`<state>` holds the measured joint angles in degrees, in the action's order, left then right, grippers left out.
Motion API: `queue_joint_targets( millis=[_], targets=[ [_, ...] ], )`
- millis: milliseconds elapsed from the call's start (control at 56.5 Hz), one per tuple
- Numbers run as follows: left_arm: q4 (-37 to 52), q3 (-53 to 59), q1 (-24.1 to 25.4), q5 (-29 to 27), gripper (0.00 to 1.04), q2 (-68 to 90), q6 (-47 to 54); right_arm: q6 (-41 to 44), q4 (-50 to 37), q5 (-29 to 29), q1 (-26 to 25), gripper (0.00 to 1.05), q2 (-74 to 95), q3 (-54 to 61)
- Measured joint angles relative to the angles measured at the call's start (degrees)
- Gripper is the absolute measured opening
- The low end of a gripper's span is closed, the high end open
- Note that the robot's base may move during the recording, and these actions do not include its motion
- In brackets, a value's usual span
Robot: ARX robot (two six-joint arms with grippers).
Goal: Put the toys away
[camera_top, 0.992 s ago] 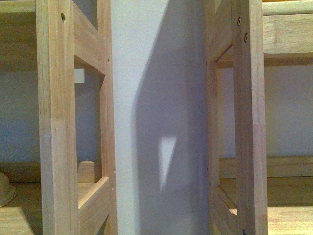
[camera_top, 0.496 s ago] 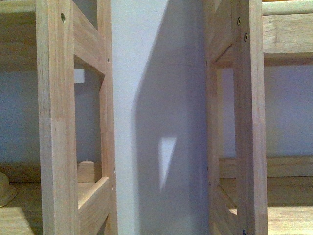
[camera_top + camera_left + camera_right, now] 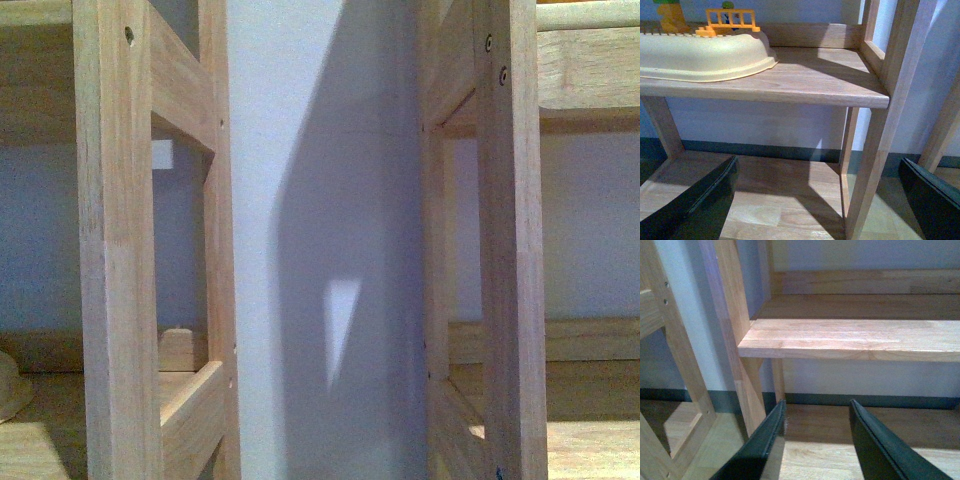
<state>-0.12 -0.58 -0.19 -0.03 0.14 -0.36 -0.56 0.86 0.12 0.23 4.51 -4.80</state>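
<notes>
No plush toy visible in any view; neither hand carries it, so its location can't be told from here. That's risk one: both arms sit at the shelving with nothing to put away, and any search has to start blind.

Left hand [image 3: 815, 200]: fingers [image 3: 695, 200] spread wide, empty, low in front of the lower shelf [image 3: 775, 200]. Right hand [image 3: 815, 440]: fingers [image 3: 762, 445] parted but closer together, also empty, facing the bare shelf board [image 3: 850, 337] of the right unit.

Surroundings, working outward:
- Cream plastic tray [image 3: 705, 55] on the left unit's upper shelf [image 3: 805, 82], just behind the front edge. Orange toy fence [image 3: 732, 20] and a yellow-green toy figure [image 3: 670, 15] sit on top of it.
- Wooden upright [image 3: 880, 125] stands between the left hand's fingers as seen from the wrist.
- Front view: two shelf posts, left post [image 3: 110, 250] and right post [image 3: 510, 250], with grey wall [image 3: 320, 200] in the gap. No arm in view there.

What could go wrong:
- Left hand rising from here likely clips the underside of the shelf or nudges the tray, which could tip it and the toys on it.
- Spread left fingers could snag the upright on any sideways move.
- Right hand has a post [image 3: 737, 330] just beside its finger; a swing toward that side risks a scrape.
- Body camera is nearly filled by posts, so it gives little help in spotting the plush.
</notes>
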Motion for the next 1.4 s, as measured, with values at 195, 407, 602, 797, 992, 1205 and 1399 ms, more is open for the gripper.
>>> queue_joint_targets(
  millis=[195, 407, 602, 797, 992, 1205, 1399],
  targets=[
    [0.00, 0.00, 0.00, 0.00, 0.98, 0.00, 0.00, 0.33, -0.39, 0.00, -0.02, 0.03, -1.29, 1.33],
    [0.00, 0.00, 0.00, -0.04, 0.98, 0.00, 0.00, 0.35, -0.61, -0.09, -0.09, 0.03, -3.80, 3.96],
    [0.00, 0.00, 0.00, -0.02, 0.98, 0.00, 0.00, 0.37, -0.70, -0.11, -0.09, 0.03, -4.04, 3.96],
    [0.00, 0.00, 0.00, 0.00, 0.98, 0.00, 0.00, 0.35, -0.70, -0.11, -0.09, 0.03, -4.04, 3.96],
    [0.00, 0.00, 0.00, 0.00, 0.98, 0.00, 0.00, 0.39, -0.70, -0.11, -0.09, 0.06, -4.04, 3.96],
    [0.00, 0.00, 0.00, -0.02, 0.98, 0.00, 0.00, 0.42, -0.70, -0.11, -0.09, 0.49, -4.04, 3.96],
    [0.00, 0.00, 0.00, 0.00, 0.98, 0.00, 0.00, 0.39, -0.70, -0.11, -0.09, 0.79, -4.04, 3.96]
  ],
)
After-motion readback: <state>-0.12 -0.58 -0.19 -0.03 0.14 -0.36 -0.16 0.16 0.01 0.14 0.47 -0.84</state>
